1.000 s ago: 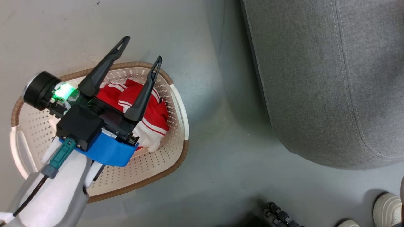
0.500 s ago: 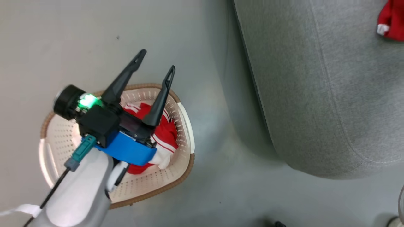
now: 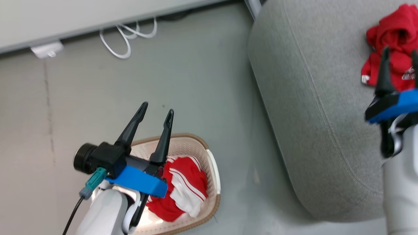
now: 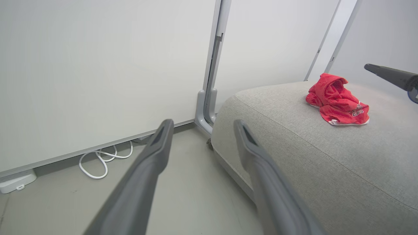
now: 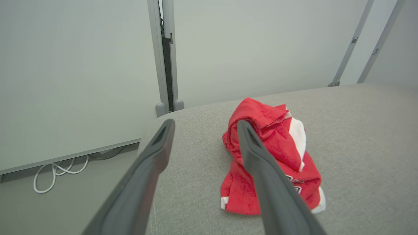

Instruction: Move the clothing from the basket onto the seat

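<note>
Head cam is tilting up toward the white panel. My right gripper [image 5: 205, 124] is hanging spread open over the lettered red garment [image 5: 271, 156] lying on the seat. My left gripper [image 3: 157, 108] is staying open, and the striped garment [image 3: 184, 182] is still sitting in the basket [image 3: 214, 182] beside the seat.

**Two red garments: one on the seat, one in the basket**

The red garment with white letters [image 3: 396, 31] lies in a crumpled heap on top of the seat [image 3: 310, 98], up at 2 o'clock in the head view. The seat is big, soft and grey, with round edges and a stitched line, and it takes up the 3 o'clock side. The basket [image 3: 214, 173] is cream with little holes and a brown rim. It sits down at 7 o'clock, apart from the seat. The red garment with white stripes [image 3: 184, 182] lies bunched up inside it, against its 3 o'clock wall.
</note>
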You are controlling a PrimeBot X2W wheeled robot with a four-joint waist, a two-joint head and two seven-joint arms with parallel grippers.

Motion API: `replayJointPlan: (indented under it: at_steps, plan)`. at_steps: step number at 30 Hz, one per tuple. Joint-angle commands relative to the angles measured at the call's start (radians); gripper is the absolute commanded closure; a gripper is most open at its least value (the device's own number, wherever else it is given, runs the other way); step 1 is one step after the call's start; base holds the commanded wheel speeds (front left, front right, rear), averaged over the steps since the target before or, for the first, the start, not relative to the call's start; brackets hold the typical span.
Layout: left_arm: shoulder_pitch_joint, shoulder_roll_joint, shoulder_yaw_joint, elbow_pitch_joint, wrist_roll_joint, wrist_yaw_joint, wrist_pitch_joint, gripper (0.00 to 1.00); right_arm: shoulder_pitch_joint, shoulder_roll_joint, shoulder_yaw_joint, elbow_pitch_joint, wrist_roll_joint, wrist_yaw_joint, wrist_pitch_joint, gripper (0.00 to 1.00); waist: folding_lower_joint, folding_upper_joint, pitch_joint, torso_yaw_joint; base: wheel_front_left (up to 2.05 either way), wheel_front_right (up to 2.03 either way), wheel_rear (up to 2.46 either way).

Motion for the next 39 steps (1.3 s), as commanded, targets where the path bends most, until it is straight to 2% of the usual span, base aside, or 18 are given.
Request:
replayJointPlan:
  at_steps: [1,2,3,5,8,19,27,39]
  plan:
    - [0.039,-0.014,0.027,0.013,0.001,-0.002,-0.005,0.00,0.098,0.036,0.028,-0.075,0.006,0.000,-0.008,0.00,0.0003,-0.0001,-0.114,0.068,0.00,0.00,0.00]
    - [0.039,-0.014,0.027,0.013,0.001,-0.002,-0.005,0.00,0.098,0.036,0.028,-0.075,0.006,0.000,-0.008,0.00,0.0003,-0.0001,-0.114,0.068,0.00,0.00,0.00]
    - [0.061,-0.026,0.045,0.022,0.004,-0.002,-0.005,0.00,0.173,0.061,0.050,-0.146,0.007,0.000,-0.010,0.00,0.0003,-0.0001,-0.147,0.089,0.00,0.00,0.00]
    - [0.072,-0.031,0.053,0.029,0.006,-0.002,-0.005,0.00,0.215,0.071,0.061,-0.182,0.004,0.000,-0.010,0.00,0.0003,-0.0001,-0.163,0.101,0.00,0.00,0.00]
    - [0.106,-0.046,0.089,0.051,0.012,-0.002,-0.004,0.00,0.367,0.096,0.102,-0.302,-0.002,0.000,-0.003,0.00,0.0003,-0.0001,-0.224,0.148,0.00,0.00,0.00]
    - [0.190,-0.059,0.186,0.110,0.013,-0.002,-0.004,0.00,0.618,0.102,0.214,-0.483,0.094,0.000,0.050,0.00,0.0003,-0.0001,-0.337,0.233,0.00,0.00,0.00]
    - [0.229,-0.049,0.249,0.136,0.027,-0.002,-0.004,0.00,0.721,0.103,0.258,-0.540,0.073,0.000,0.060,0.00,0.0003,-0.0001,-0.372,0.269,0.00,0.00,0.00]
    - [0.250,-0.047,0.275,0.158,0.036,-0.002,-0.004,0.00,0.751,0.103,0.265,-0.537,0.062,0.000,0.066,0.00,0.0003,-0.0001,-0.379,0.274,0.00,0.00,0.00]
